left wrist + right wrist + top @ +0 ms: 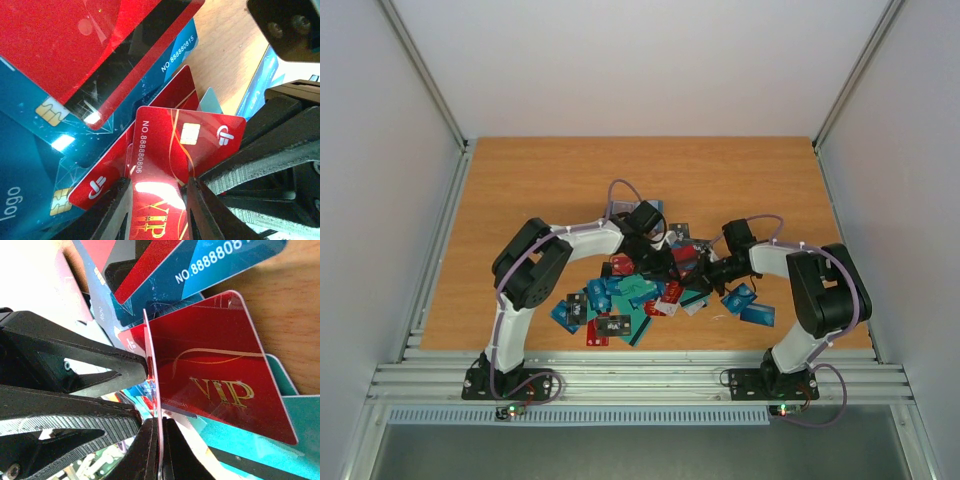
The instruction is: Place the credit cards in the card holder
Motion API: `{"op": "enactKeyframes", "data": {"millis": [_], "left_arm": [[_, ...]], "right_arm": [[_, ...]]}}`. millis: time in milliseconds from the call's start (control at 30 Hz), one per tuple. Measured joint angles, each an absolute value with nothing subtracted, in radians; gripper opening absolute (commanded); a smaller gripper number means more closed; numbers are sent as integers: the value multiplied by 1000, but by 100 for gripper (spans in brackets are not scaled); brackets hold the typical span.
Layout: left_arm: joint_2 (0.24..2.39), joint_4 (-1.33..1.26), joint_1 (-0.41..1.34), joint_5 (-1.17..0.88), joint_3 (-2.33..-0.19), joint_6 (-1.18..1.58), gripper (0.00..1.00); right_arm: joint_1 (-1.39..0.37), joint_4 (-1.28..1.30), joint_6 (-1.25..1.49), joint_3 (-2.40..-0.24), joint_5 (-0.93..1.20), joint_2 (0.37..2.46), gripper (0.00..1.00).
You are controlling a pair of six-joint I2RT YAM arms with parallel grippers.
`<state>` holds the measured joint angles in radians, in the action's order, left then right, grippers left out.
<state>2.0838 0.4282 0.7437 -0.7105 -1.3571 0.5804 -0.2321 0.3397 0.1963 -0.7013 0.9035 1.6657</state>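
A heap of credit cards (620, 300) in red, teal, blue and black lies at the table's middle front, where both arms meet above it. My left gripper (157, 186) is only part shut, with part of a red VIP card (155, 165) between its fingers. My right gripper (160, 424) is shut on the faces of that same red card (151, 355), which stands edge-on there. From above, the left gripper (660, 262) and right gripper (698, 268) are almost touching. I cannot pick out the card holder in any view.
Another red VIP card (220, 375) lies flat on teal and blue cards beneath the grippers. Two blue cards (748, 305) lie apart at the right of the heap. The wooden table (570, 180) has white walls on three sides and a metal rail (640, 378) in front.
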Motion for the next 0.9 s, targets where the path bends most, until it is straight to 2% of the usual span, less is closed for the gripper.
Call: {"op": "enactKeyframes", "data": {"millis": [100,167,333,433,700,900], "left_arm": [[2084,426,740,-716,-1357,590,34],[2076,421,739,-713,-1349,596,39],[1971,436,710,-682,-1296,605,60],[1858,449,662,-664,-1275,598,68],[1543,439,525,-735,-1204,587,67],[1463,440,525,-805,-1204,548,63]], "right_arm": [[-232,337,200,-706,916,1667,1],[-232,339,203,-708,921,1667,1],[-237,389,205,-745,898,1621,1],[-237,431,205,-794,886,1573,1],[-237,455,237,-952,910,1431,1],[-237,382,295,-1001,963,1345,1]]}}
